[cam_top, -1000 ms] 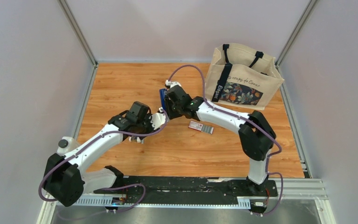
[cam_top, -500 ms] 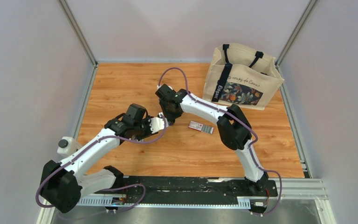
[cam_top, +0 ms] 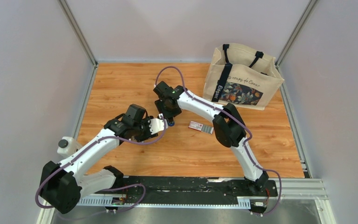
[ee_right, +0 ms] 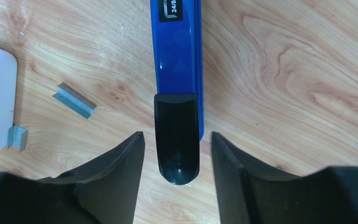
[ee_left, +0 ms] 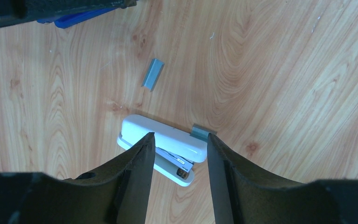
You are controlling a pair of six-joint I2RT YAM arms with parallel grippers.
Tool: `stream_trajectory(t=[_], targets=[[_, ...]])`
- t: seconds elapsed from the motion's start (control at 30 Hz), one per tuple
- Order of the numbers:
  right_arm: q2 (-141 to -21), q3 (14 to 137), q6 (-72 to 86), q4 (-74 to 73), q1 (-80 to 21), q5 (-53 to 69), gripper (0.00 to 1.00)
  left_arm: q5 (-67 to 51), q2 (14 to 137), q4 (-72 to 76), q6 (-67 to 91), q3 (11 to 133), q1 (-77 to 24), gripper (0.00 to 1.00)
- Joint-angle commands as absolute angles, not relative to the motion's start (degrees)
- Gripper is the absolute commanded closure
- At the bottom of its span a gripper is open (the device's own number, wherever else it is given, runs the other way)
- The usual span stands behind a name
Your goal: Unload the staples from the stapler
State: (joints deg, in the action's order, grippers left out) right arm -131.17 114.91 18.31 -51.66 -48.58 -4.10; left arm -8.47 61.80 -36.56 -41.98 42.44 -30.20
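The dark-blue stapler (ee_right: 177, 56) lies flat on the wooden table, its black rounded end toward the camera. My right gripper (ee_right: 176, 134) is open, its fingers on either side of that black end with a gap on both sides. A corner of the stapler (ee_left: 81, 18) also shows at the top of the left wrist view. Two grey staple strips, a longer one (ee_right: 74, 100) and a short one (ee_right: 17, 137), lie loose left of the stapler. My left gripper (ee_left: 180, 136) is open above a small white stapler (ee_left: 168, 137). In the top view both grippers meet mid-table, the left (cam_top: 161, 125) just below the right (cam_top: 169, 116).
A printed canvas tote bag (cam_top: 243, 77) stands at the back right. A small staple box (cam_top: 201, 127) lies on the table just right of the grippers. Metal frame rails run along the table's edges.
The right arm swung left and its wrist dropped toward the table. The blue stapler, earlier upright at the right gripper, now lies flat. The left arm barely moved.
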Motion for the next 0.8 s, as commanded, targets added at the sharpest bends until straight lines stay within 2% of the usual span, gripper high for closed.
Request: stream_trajectory(t=[0.0,0.13,0.23,0.4,0.5,0.63,0.77], targets=[[-127.6,117.1,17.2,-51.4,-48.5,-2.4,0.39,-9.8,61.8,-36.6,-43.3,43.5,-30.0,0.46],[-122.3,115.5,18.1,-51.2,-47.6,-3.0,0.37,-11.6,64.1,-35.9,-44.6,44.9,-30.0,0.46],[-114.3,109.1,19.8,-48.0,-45.9,-3.1,0.35,-12.6,67.5,-36.1,-46.2,47.3,-30.1,0.46],[-93.0,87.0,22.7,-33.6,-42.1,2.0,0.33,-13.0,77.2,-37.9,-47.2,53.7,-30.1,0.49],[-85.2,75.3,22.9,-27.2,-40.5,4.0,0.34,-13.0,81.9,-39.3,-48.2,56.2,-30.1,0.52],[-74.8,64.7,23.6,-21.9,-38.1,6.9,0.33,-15.0,85.1,-42.3,-54.9,57.0,-30.6,0.52],[-69.7,58.0,24.1,-17.5,-36.2,10.1,0.33,-17.3,83.2,-43.0,-63.4,54.6,-30.6,0.5]])
